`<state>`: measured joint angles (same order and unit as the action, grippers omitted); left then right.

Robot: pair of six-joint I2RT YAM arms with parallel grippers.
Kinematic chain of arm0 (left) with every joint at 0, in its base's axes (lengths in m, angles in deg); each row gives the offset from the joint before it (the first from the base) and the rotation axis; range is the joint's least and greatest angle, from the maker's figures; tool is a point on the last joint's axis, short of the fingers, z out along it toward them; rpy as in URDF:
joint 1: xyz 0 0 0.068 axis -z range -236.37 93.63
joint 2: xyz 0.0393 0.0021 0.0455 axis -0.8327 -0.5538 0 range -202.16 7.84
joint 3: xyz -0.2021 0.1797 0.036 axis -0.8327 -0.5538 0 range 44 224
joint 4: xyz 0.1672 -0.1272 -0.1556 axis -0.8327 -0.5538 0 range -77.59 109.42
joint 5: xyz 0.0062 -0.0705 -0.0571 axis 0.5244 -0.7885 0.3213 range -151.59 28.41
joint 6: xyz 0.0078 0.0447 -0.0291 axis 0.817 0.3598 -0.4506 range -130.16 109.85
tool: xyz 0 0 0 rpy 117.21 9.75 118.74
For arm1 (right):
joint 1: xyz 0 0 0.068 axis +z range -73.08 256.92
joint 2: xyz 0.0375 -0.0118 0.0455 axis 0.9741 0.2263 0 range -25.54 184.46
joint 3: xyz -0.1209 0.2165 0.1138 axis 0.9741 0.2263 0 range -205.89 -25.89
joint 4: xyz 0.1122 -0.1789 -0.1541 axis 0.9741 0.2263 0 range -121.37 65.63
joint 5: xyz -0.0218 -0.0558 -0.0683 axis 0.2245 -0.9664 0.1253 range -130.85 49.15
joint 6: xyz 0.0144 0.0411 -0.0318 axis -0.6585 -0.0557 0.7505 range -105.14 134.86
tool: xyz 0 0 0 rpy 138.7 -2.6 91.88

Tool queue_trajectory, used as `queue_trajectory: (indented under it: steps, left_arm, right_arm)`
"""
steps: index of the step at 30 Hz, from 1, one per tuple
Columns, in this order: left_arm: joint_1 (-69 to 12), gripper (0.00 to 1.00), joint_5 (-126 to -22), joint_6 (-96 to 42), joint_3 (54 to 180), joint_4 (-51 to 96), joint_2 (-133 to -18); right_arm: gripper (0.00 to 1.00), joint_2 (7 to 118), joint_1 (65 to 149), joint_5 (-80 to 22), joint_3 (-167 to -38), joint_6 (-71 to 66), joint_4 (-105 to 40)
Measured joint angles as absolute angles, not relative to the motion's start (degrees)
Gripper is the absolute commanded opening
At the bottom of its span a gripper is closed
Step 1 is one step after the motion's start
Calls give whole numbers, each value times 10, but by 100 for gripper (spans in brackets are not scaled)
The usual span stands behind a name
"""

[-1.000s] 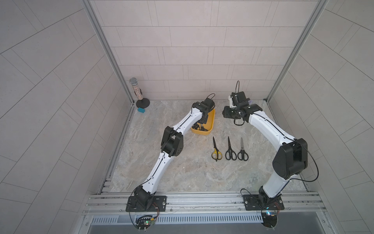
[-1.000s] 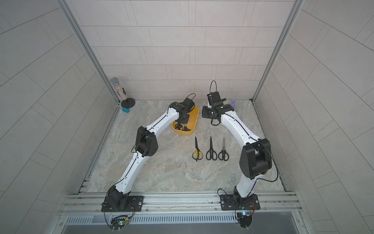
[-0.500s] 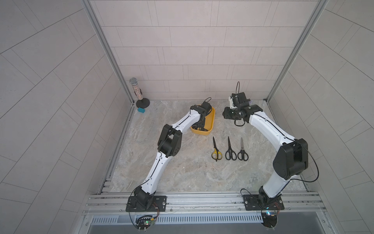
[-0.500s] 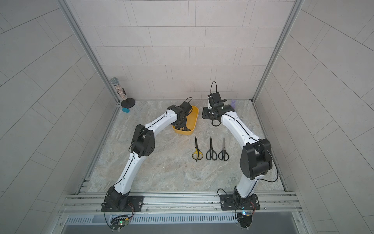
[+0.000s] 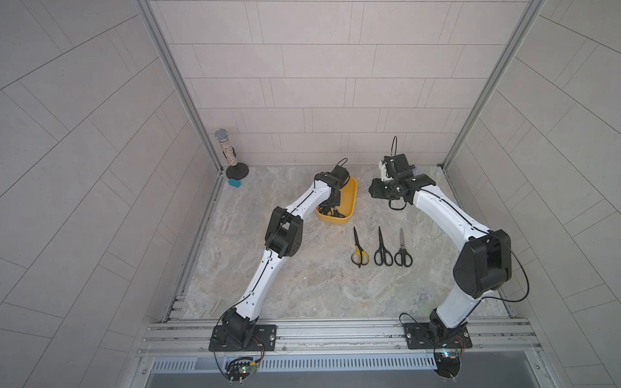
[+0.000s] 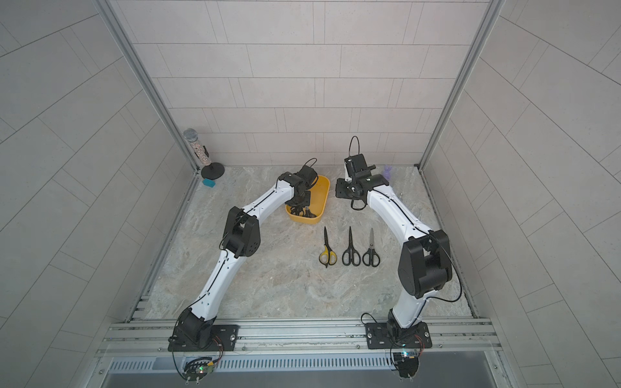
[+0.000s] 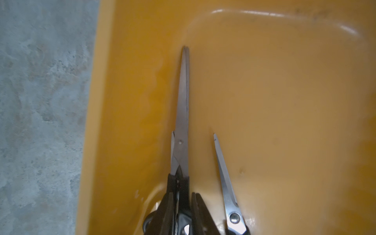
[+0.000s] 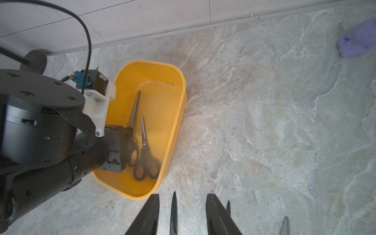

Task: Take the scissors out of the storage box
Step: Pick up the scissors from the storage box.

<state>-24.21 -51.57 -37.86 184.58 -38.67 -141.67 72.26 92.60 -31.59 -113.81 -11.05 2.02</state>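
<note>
Marbled grey tabletop (image 5: 302, 289), closed in by pale tiled walls (image 5: 302, 84) and metal posts (image 5: 179, 84). The box (image 5: 352, 198) sits near the back edge, mid-width. Three scissors (image 5: 382, 250) lie in a row on the tabletop outside it, and two more pairs (image 8: 142, 150) show inside. The left gripper (image 7: 184, 196) is down in the box, its fingers (image 7: 167, 209) narrowly apart astride one pair's black neck; whether they clamp it I cannot tell. The right gripper (image 8: 183, 196) hovers beside the box, fingers parted, holding nothing.

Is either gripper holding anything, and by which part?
Left gripper straddles the long scissors at the handle neck; grip cannot be told. Right gripper holds nothing.
</note>
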Motion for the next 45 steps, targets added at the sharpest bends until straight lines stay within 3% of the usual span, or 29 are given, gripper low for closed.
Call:
queue_trajectory:
  steps: [8, 17, 20, 32, 45]
  left_arm:
    - [-241, 21, -514, -388, 1841, -430, -1411]
    - [-238, 22, -512, -391, 1596, -376, -1271]
    - [-240, 23, -513, -396, 1566, -360, -1253]
    - [-245, 21, -510, -418, 1673, -366, -1325]
    - [-249, 24, -528, -398, 1667, -352, -1325]
  right_arm:
    - [43, 723, 926, -316, -1138, -111, 20]
    - [43, 719, 926, -316, -1136, -111, 20]
    - [43, 717, 926, -313, -1135, -111, 19]
    - [43, 714, 926, -308, -1135, -111, 19]
    - [43, 683, 946, -329, -1143, -109, 42]
